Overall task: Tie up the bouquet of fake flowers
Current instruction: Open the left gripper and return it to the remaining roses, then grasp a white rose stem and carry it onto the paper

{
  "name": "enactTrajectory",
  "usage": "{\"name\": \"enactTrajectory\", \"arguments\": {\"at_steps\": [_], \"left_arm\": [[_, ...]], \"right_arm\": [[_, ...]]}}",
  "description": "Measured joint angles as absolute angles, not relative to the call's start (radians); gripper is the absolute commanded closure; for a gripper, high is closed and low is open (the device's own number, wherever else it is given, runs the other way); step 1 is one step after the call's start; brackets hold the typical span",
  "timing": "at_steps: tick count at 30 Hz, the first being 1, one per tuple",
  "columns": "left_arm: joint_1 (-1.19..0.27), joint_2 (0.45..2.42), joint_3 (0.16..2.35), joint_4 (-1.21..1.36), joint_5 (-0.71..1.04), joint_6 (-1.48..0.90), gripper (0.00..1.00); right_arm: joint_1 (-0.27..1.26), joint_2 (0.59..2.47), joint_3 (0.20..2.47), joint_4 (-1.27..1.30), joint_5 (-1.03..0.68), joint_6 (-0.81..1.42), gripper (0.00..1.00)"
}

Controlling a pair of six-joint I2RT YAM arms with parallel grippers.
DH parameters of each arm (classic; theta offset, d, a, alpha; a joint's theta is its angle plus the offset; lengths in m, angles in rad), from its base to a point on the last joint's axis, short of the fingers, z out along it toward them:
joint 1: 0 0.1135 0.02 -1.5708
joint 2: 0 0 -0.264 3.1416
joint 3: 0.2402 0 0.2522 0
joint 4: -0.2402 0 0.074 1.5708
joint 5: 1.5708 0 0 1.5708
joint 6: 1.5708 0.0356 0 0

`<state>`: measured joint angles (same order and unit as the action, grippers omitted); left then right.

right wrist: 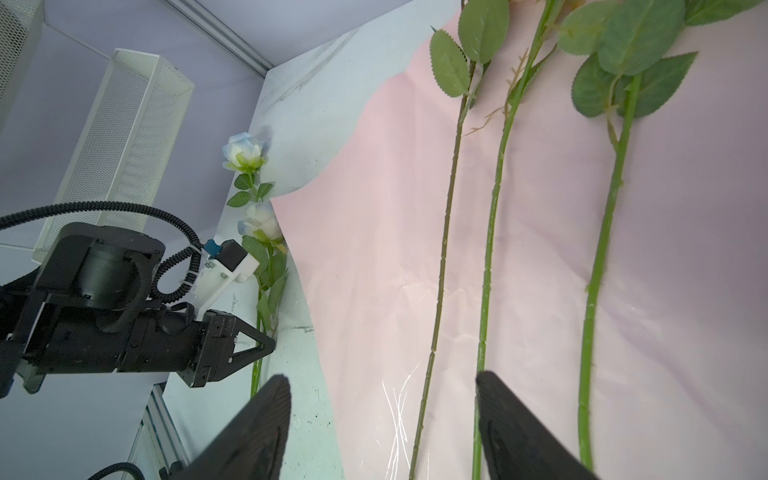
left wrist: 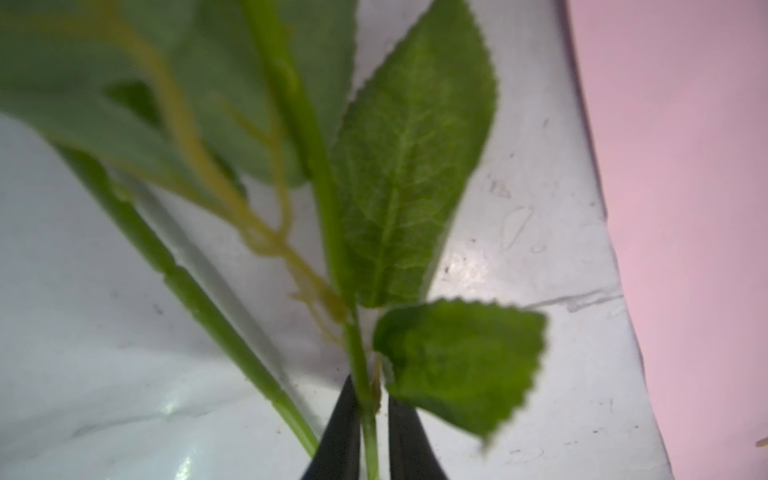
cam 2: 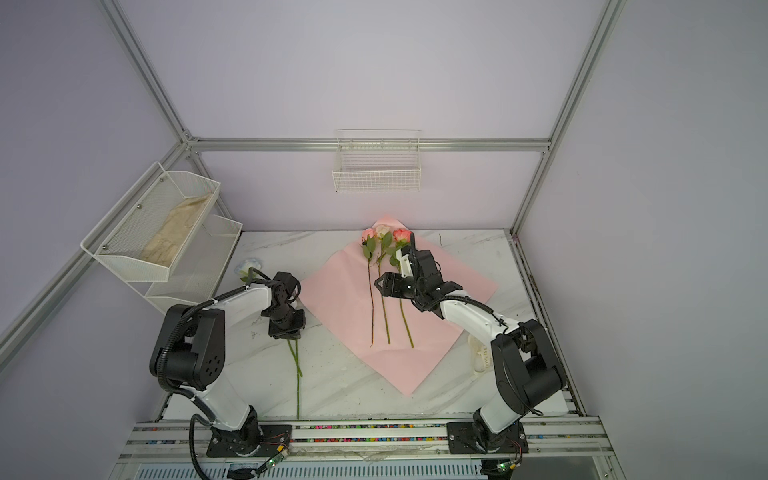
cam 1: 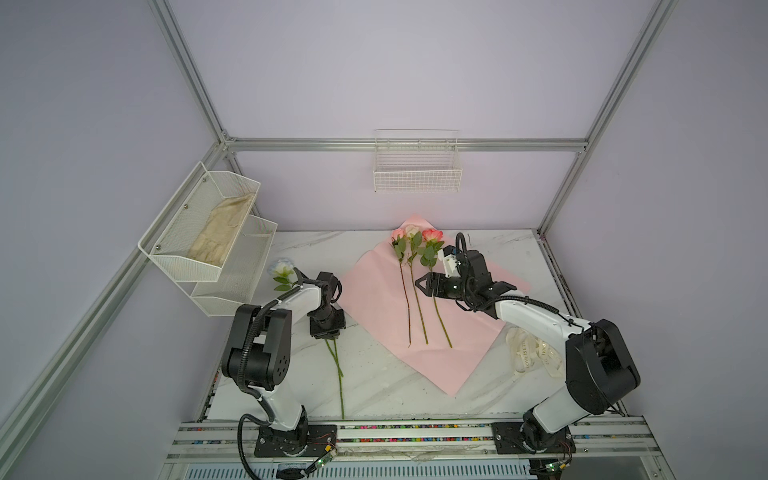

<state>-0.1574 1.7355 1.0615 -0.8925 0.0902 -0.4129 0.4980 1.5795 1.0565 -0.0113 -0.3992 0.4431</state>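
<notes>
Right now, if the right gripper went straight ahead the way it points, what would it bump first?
Probably the green stem, then the brown stem beside it. Both lie on the pink paper and show between the open fingers of the right gripper. Its height is unclear, so it might pass over them.

text: "LOVE IS" | on: cream ribbon | rest illegible

Wire bskt, mesh rack, ribbon
</notes>
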Motion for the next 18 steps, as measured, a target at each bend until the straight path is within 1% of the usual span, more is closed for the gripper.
{"name": "enactTrajectory", "arguments": {"at_steps": [2, 6, 9, 14, 18], "left_arm": [[-0.159, 1.735, 1.065, -0.914, 0.093, -0.395, 0.96], [-0.171, 1.721, 1.109, -1.002, 0.089, -0.368, 0.95], [-0.189, 1.68, 1.195, -1.064, 0.109, -0.354, 0.94], [-0.223, 1.636, 1.4, -1.095, 0.215, -0.355, 0.92], [-0.268, 1.705, 1.598, -1.093, 0.319, -0.359, 0.92]], "right_arm": [[0.498, 1.579, 1.056, -0.021, -0.384, 0.435, 0.28], [0.497, 1.576, 1.056, -0.04, -0.334, 0.425, 0.27], [0.489, 1.563, 1.056, -0.051, -0.294, 0.418, 0.27], [0.422, 1.484, 1.031, -0.054, -0.233, 0.434, 0.27], [0.323, 1.402, 0.99, -0.053, -0.201, 0.453, 0.27]]}}
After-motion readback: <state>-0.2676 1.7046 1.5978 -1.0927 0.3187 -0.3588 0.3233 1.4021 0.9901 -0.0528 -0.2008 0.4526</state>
